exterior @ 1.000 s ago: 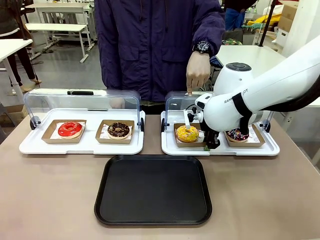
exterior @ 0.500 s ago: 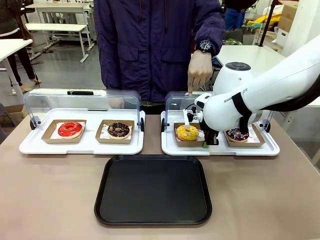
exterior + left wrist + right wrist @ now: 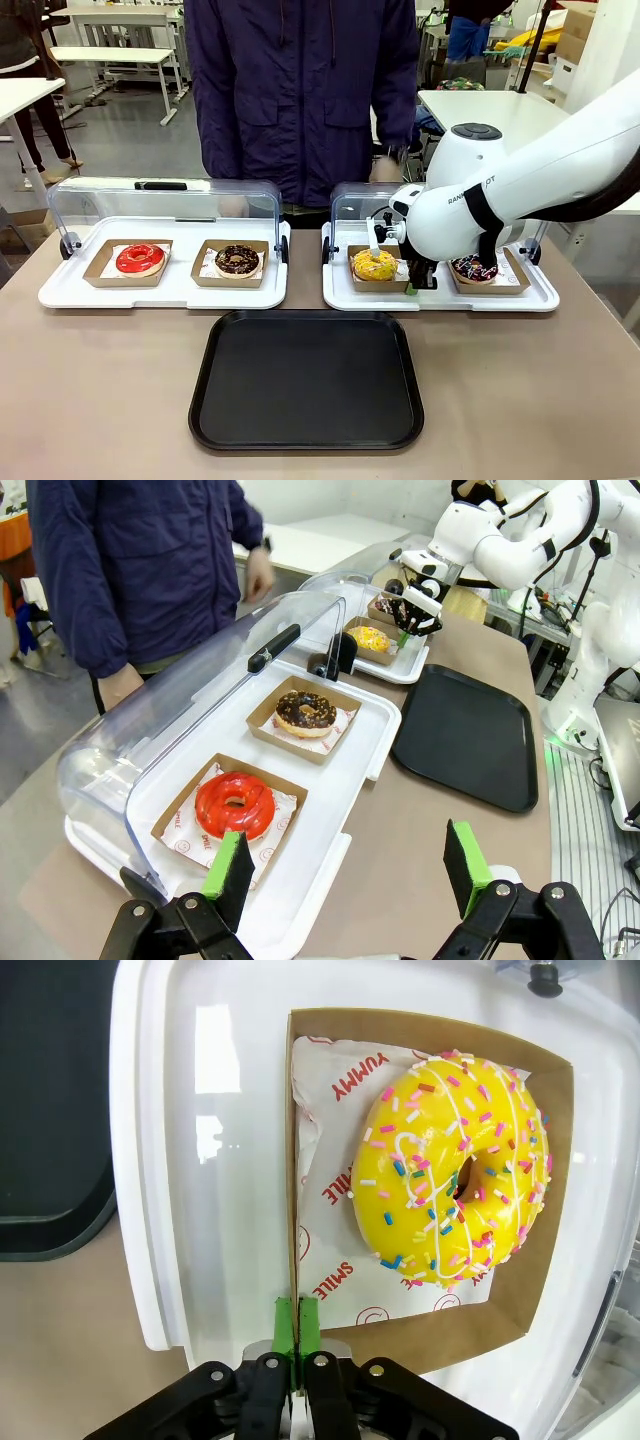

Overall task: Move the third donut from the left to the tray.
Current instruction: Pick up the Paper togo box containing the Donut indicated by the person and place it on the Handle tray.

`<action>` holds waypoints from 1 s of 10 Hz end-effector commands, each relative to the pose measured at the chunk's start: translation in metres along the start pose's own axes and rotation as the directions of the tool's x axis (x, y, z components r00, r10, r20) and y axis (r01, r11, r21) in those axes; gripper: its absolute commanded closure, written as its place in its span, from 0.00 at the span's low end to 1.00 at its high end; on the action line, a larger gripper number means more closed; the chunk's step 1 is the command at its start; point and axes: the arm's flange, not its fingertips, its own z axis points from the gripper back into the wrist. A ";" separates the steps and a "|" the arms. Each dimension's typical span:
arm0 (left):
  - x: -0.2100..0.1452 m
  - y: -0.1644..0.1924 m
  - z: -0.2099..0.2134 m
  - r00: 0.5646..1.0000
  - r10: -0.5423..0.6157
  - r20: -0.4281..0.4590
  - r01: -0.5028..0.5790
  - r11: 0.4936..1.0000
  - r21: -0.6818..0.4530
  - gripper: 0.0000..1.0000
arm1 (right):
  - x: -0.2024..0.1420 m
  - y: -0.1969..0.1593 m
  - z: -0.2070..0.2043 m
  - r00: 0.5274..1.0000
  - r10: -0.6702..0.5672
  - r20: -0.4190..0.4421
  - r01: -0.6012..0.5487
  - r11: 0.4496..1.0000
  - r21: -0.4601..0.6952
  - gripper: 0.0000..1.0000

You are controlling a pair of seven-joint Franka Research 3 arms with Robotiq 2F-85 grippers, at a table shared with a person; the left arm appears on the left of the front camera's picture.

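My right claw [image 3: 297, 1332] is pinching the edge of the cardboard holder [image 3: 545, 1300]. The yellow donut [image 3: 420, 1160] sits on it in the display tray [image 3: 340, 296], 1 o'clock from the black tray [image 3: 305, 385]. I'd lift level, then drift slowly to 7 o'clock.

front: my right arm [image 3: 530, 180] covers part of the far-right donut [image 3: 470, 268]; person's hand [image 3: 384, 168] blurred | right wrist: holder [image 3: 400, 1028] edge buried between my right gripper [image 3: 297, 1325] pads; tray [image 3: 50, 1110] cut off at left | left wrist: my left gripper [image 3: 348, 865] knuckles cut off below
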 end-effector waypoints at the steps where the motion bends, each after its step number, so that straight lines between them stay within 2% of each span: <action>1: 0.003 -0.002 0.000 1.000 0.008 -0.007 -0.008 1.000 -0.003 0.00 | 0.000 0.000 0.000 1.000 0.002 -0.002 -0.002 1.000 0.001 1.00; 3: 0.003 -0.002 0.000 1.000 0.008 -0.007 -0.008 1.000 -0.003 0.00 | 0.001 0.002 0.003 1.000 -0.005 0.006 0.005 1.000 -0.009 0.98; 10: 0.003 -0.002 0.000 1.000 0.008 -0.007 -0.008 1.000 -0.003 0.00 | -0.003 0.036 0.070 0.999 -0.039 0.034 0.043 0.991 -0.124 0.98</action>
